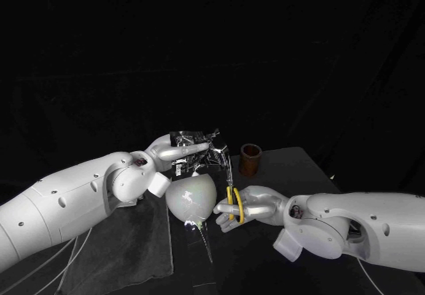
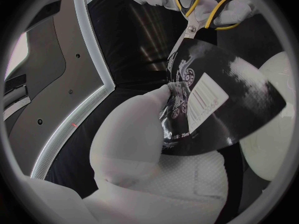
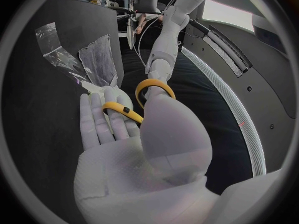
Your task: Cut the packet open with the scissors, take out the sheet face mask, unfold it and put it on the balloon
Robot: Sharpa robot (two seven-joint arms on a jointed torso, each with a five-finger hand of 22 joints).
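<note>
Black tabletop, with a dark grey cloth laid along its left side toward the near edge. The room beyond the far edge is dark and nothing is made out there.

White balloon: noted near the tabletop's middle, knot end turned toward the near edge.

Left robot hand: raised above the tabletop behind the balloon, fingers closed on the packet's left edge.

Right robot hand: just right of the balloon and nearer the near edge. Its fingers are passed through the yellow loops, so the scissors are held.

Packet: dark and glossy, with a white printed label. It is held clear of the surface, above and behind the balloon, with its free edge turned toward the right robot hand.

Scissors: the long axis runs from the right robot hand toward the far edge and slightly left, straight at the packet. In the left wrist view the blade tips are seen meeting the packet's free edge. Whether a cut is started cannot be told.

Judgement: the cutting step is in hand. The coming move depends on the blades being kept on this line while the packet is held taut.

Small brown cylinder: upright near the far edge, just right of the packet, apart from both hands.
</note>
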